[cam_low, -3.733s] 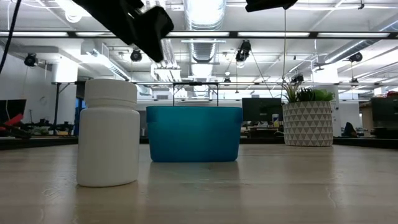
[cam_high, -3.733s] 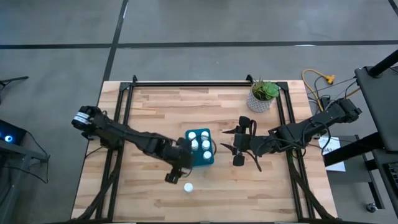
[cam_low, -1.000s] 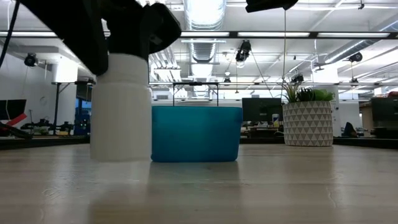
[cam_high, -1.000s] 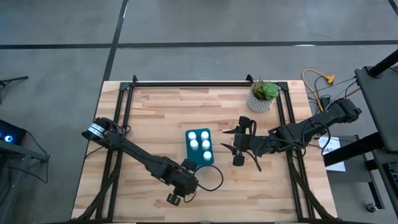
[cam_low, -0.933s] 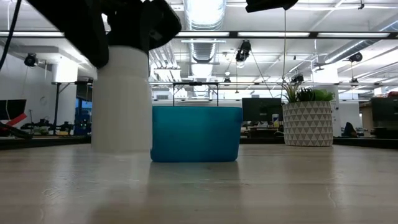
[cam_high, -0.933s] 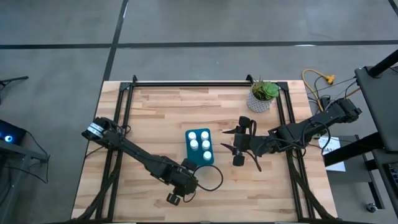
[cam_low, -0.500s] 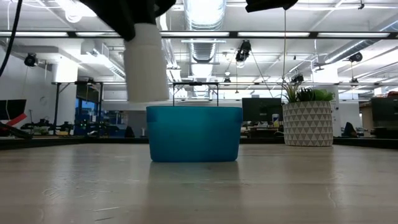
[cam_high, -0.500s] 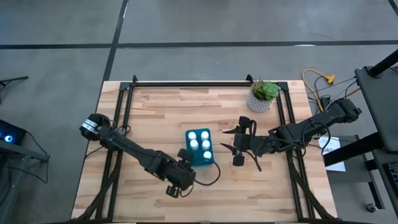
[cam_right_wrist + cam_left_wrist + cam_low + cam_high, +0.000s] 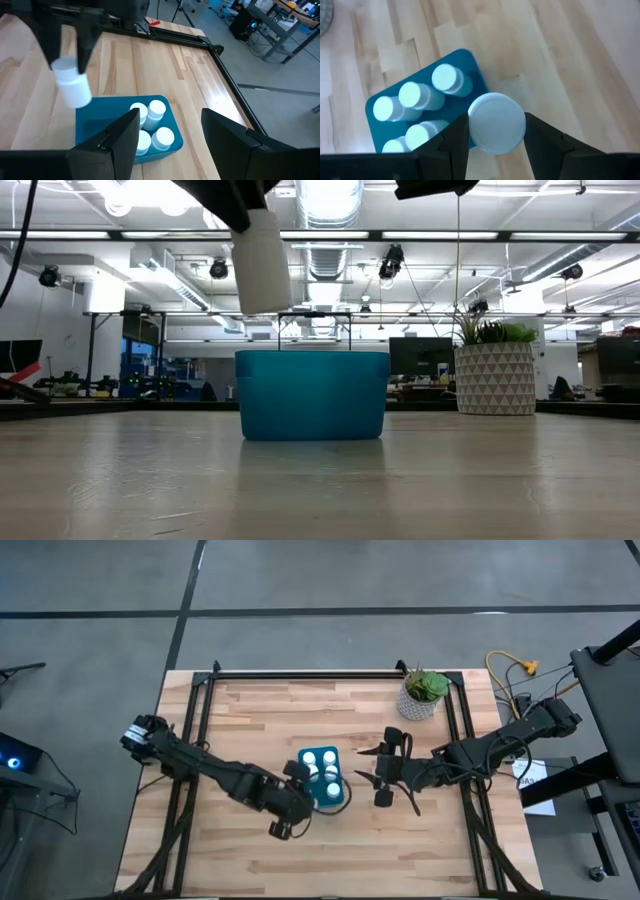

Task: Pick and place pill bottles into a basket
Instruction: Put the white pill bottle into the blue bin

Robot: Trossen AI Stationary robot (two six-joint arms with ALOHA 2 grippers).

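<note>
Above the near-left corner of the basket (image 9: 312, 394): last pill bottle (image 9: 262, 262), lifted clear off the table, pinched by left gripper (image 9: 496, 131). Only lowering in left. Right gripper (image 9: 385, 777), spread, beside the basket.

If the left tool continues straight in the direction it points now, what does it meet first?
Probably the basket: the left tool, shut on a pill bottle, points down near the bin's edge. Depth is unclear; it might meet the table beside it.
</note>
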